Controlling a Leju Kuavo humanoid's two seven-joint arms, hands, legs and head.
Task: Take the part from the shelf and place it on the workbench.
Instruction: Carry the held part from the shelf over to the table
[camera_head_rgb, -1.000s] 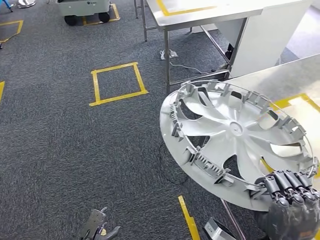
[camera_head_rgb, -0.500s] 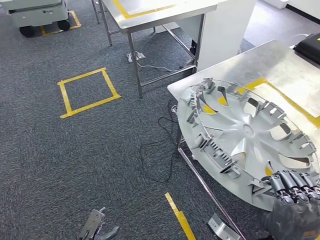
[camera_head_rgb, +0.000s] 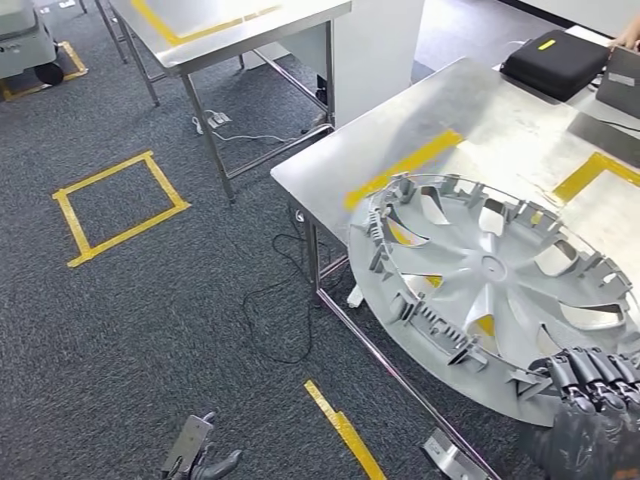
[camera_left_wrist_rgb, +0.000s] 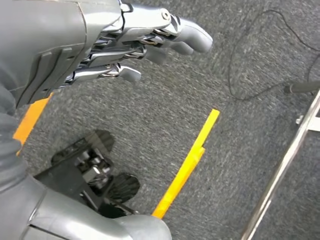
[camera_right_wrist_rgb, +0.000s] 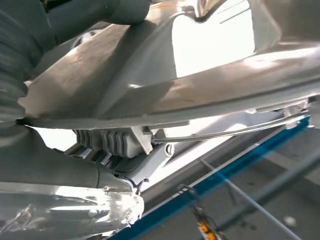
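Note:
A large silver wheel cover (camera_head_rgb: 490, 290), hollow side up with curved spokes, hangs tilted over the near corner of the steel workbench (camera_head_rgb: 468, 110). My right hand (camera_head_rgb: 589, 410) grips its near rim from below at the lower right of the head view. The right wrist view looks close at the wheel cover's (camera_right_wrist_rgb: 170, 65) shiny underside, with my thumb (camera_right_wrist_rgb: 56, 172) against it. My left hand (camera_head_rgb: 198, 457) hangs low over the carpet, holding nothing, fingers (camera_left_wrist_rgb: 151, 40) together and slightly curled in the left wrist view.
Yellow tape lines (camera_head_rgb: 400, 168) mark the workbench top; a black case (camera_head_rgb: 555, 62) and a person's hand (camera_head_rgb: 626, 38) are at its far side. A second steel table (camera_head_rgb: 226, 25) stands behind. Cables (camera_head_rgb: 272, 300), a taped square (camera_head_rgb: 117, 205) and a yellow strip (camera_head_rgb: 343, 432) lie on the carpet.
The camera has swung right: the floor square and tables slid left and the workbench now lies under most of the wheel cover. My right hand keeps its grip; the left hangs as before.

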